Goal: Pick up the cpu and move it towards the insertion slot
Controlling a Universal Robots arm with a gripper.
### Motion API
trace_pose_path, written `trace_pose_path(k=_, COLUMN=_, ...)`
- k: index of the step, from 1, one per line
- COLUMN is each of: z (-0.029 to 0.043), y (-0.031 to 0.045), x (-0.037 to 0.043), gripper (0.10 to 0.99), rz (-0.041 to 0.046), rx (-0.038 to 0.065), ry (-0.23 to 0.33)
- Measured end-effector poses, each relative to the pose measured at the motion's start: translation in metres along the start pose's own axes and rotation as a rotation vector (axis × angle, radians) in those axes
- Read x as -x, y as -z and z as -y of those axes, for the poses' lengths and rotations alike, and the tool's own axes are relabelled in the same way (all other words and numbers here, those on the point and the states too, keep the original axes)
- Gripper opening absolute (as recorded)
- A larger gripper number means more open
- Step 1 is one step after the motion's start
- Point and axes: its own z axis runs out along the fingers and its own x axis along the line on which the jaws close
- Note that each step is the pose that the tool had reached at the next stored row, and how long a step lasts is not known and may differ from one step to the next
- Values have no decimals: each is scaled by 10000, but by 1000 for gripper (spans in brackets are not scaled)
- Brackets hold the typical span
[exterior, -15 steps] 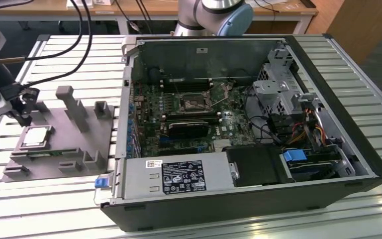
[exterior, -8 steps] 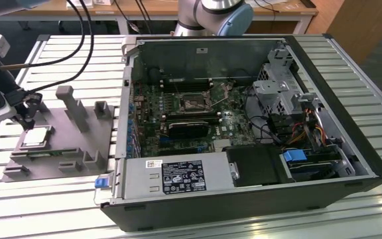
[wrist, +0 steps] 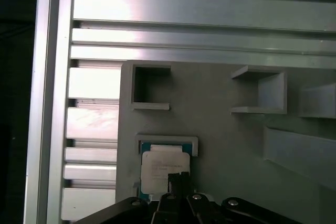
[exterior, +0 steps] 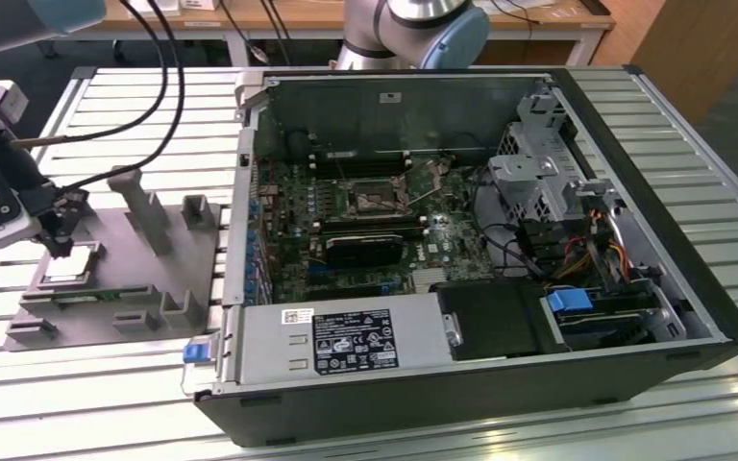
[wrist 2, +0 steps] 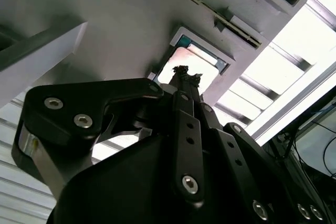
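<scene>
Nearest the lens in both wrist views, the black body of the gripper is seen, its bolted links narrowing to a single dark tip. The fingers are drawn together, tip against tip, and nothing is clasped between them. That tip is held right over the cpu, near one edge of its pale metal top; whether the chip is actually touched cannot be told. The cpu is found lying flat in a shallow framed recess of the grey tray, with a thin blue-green rim showing around it. Upright grey blocks and open square pockets are moulded into the tray around the recess.

In the exterior view, the tray is set on a slatted aluminium table, at the exterior view's left, just beside an open computer case. The gripper is poised over the tray's end farthest from the case, and black cables are looped above it. The insertion slot, a square socket with a shiny metal frame and a dark centre, is located on the green motherboard inside the case. It is well apart from the cpu, toward the exterior view's right. A silver power supply box is mounted along the case's near edge.
</scene>
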Motion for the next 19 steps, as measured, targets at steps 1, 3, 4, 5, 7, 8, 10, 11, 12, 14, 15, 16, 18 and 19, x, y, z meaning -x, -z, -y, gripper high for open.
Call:
trace_pose_path(k=1, z=1, y=-17, x=-1, gripper=102, rz=1, rx=0, ry=0)
trace_pose_path(k=3, z=3, y=-46, x=-9, gripper=102, rz=-2, rx=-2, ry=-3)
trace_pose_path(k=4, z=3, y=-60, x=-20, gripper=102, rz=-2, rx=-4, ry=-10)
trace_pose_path(k=5, z=3, y=-72, x=-29, gripper=102, rz=0, rx=-4, ry=-15)
trace_pose_path(k=7, z=4, y=-94, x=-46, gripper=102, rz=1, rx=-5, ry=-23)
trace_pose_path(k=8, z=4, y=-107, x=-54, gripper=102, rz=0, rx=-5, ry=-26)
trace_pose_path(k=10, z=5, y=-133, x=-69, gripper=102, rz=2, rx=-6, ry=-31)
trace_pose_path(k=11, z=6, y=-143, x=-74, gripper=102, rz=3, rx=-9, ry=-33)
trace_pose_path(k=12, z=6, y=-154, x=-78, gripper=102, rz=2, rx=-13, ry=-35)
trace_pose_path(k=14, z=7, y=-180, x=-84, gripper=102, rz=2, rx=-19, ry=-37)
trace_pose_path(k=15, z=8, y=-192, x=-85, gripper=102, rz=1, rx=-22, ry=-38)
trace_pose_path(k=16, z=8, y=-197, x=-87, gripper=102, rz=0, rx=-23, ry=-38)
trace_pose_path(k=18, z=8, y=-196, x=-87, gripper=102, rz=0, rx=-25, ry=-38)
trace_pose_path(k=19, z=8, y=-197, x=-87, gripper=102, rz=0, rx=-25, ry=-38)
